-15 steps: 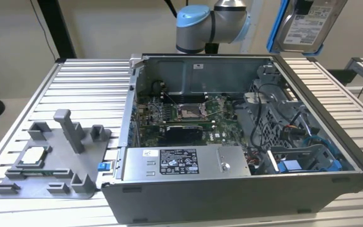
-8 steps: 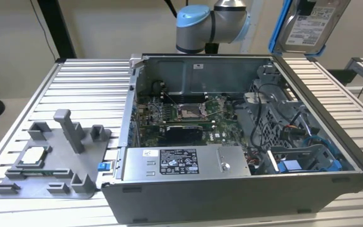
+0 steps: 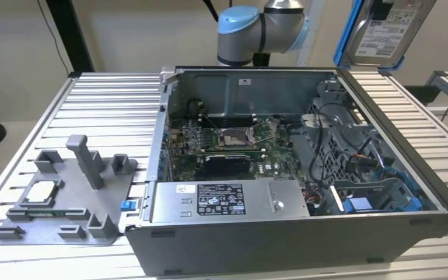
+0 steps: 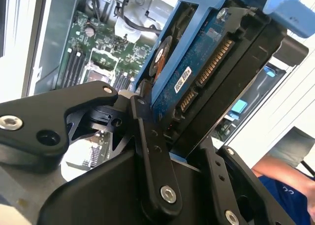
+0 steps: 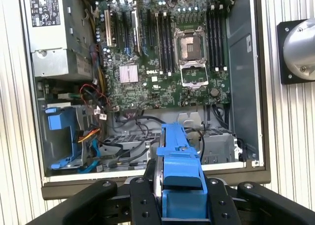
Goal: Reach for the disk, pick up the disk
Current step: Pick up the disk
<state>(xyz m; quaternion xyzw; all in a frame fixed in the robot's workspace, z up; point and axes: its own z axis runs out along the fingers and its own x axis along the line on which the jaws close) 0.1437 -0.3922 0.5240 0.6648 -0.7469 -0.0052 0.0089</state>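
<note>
The pickup looks done — the hand is clamped on the disk, which hangs high above the open computer case, well clear of the counter — nothing left but holding.

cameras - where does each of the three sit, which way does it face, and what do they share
Exterior view: off the arm, above the table, looking down into the open computer case; the arm's blue-capped joint shows at the top, with the disk raised above the case.
First wrist view: on the arm, looking straight down into the case; the gripper clamps the disk's blue frame.
Second wrist view: on the arm, close beside the gripper, looking along the held disk.
Shared: all three show the disk and the motherboard.
</note>
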